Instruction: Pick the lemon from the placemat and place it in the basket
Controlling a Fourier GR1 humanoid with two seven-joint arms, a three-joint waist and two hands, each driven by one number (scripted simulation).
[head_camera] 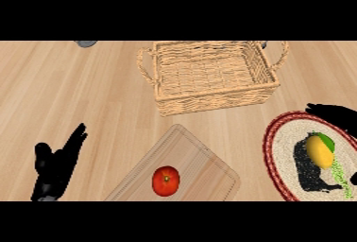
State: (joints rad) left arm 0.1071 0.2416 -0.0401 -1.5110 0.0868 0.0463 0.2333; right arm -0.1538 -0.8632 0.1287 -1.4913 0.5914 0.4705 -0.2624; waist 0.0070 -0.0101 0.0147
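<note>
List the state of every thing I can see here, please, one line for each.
lemon: lying on the placemat, not held
placemat: flat on the counter, partly out of view
basket: upright, nothing inside
tomato: resting on the cutting board
cutting board: flat, angled
left hand: open, resting
right hand: open, above the placemat

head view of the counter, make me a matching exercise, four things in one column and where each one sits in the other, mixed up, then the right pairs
Things:
1. lemon
2. tomato
3. wicker basket
4. left hand

Places:
A. on the wooden cutting board
B. at the top centre of the counter, nothing inside it
C. at the view's lower left, over bare wood
D. on the round red-rimmed placemat at the right edge, with the right hand over it

Pairs: 1-D, 2-A, 3-B, 4-C
</note>
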